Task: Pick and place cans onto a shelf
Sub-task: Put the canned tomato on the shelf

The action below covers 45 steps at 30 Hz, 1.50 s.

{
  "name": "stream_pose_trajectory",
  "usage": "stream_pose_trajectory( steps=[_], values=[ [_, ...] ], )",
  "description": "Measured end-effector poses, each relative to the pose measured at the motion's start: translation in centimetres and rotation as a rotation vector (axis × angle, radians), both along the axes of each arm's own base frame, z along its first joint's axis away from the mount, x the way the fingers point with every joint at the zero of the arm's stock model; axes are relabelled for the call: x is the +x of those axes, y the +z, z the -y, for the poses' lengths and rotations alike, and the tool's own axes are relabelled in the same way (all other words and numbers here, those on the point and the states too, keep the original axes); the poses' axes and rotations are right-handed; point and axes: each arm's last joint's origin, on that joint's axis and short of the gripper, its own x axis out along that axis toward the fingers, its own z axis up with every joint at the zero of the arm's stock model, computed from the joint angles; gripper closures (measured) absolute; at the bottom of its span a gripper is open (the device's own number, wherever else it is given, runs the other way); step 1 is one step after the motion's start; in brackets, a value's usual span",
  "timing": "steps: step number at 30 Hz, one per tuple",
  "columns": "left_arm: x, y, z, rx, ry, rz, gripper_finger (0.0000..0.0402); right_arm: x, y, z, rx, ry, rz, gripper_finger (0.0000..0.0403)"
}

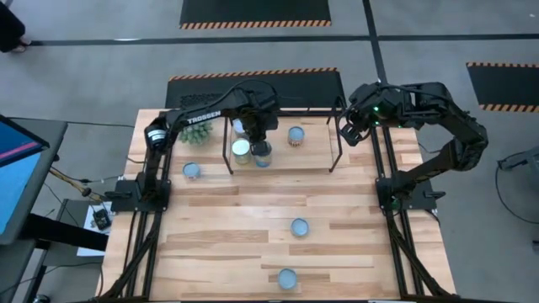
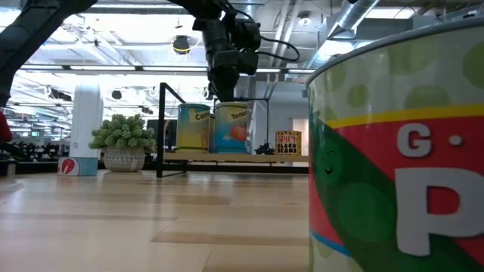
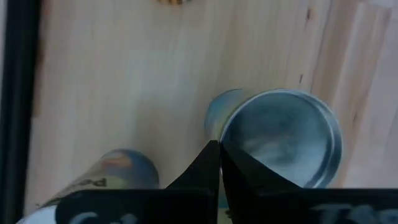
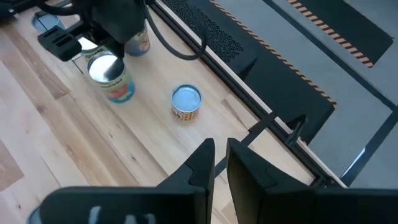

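The shelf (image 1: 313,158) stands at the table's far middle, on black legs with a light wood board (image 2: 227,156). Several cans stand on it: one with a blue and orange label (image 2: 231,128), a yellow one (image 2: 194,127) beside it, and a small one (image 1: 296,135) to the right. My left gripper (image 1: 260,141) is shut, pointing down just above the blue and orange can's silver top (image 3: 280,137). My right gripper (image 4: 221,158) is slightly open and empty, above the shelf's far right corner (image 1: 349,130). Loose cans stand on the table (image 1: 192,170), (image 1: 299,225), (image 1: 287,279). My left gripper's shut fingertips (image 3: 214,155) stand from above at the edge of the can's round top (image 3: 233,134). I cannot tell whether they touch it. The can stands upright on the shelf board.
A spiky green potted plant (image 1: 198,132) stands left of the shelf. The near can (image 2: 401,151) fills the right of the low view. A black frame (image 1: 143,219) runs along the table's left and right edges. Bare wood lies between the shelf and the near cans.
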Motion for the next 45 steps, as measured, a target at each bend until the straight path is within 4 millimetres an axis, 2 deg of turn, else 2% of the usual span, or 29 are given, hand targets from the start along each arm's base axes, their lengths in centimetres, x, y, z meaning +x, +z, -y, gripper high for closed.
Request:
stream_pose_trajectory(
  steps=[6,13,23,35,40,45],
  values=[
    [0.3,-0.3,-0.2,0.028,0.009,-0.009,0.0402,0.0,0.0,0.0,0.000,0.000,0.001,0.0338],
    [0.5,0.9,-0.7,0.104,0.004,0.014,0.0401,0.0,0.0,0.0,0.000,0.000,0.001,0.0338],
    [0.5,1.0,-0.5,0.056,-0.019,0.032,0.0401,0.0,0.0,0.0,0.000,0.000,0.001,0.0338],
    [0.1,1.1,-0.5,0.084,-0.013,-0.015,0.0320,0.0,0.0,0.0,0.000,0.000,0.000,0.0338],
    [0.4,3.2,-0.2,0.050,0.010,0.074,0.0306,0.0,0.0,0.0,0.000,0.000,0.000,0.0338],
    [1.7,5.4,1.4,0.014,-0.056,0.234,0.0306,0.0,0.0,0.0,0.000,0.000,0.000,0.0338]
  ],
)
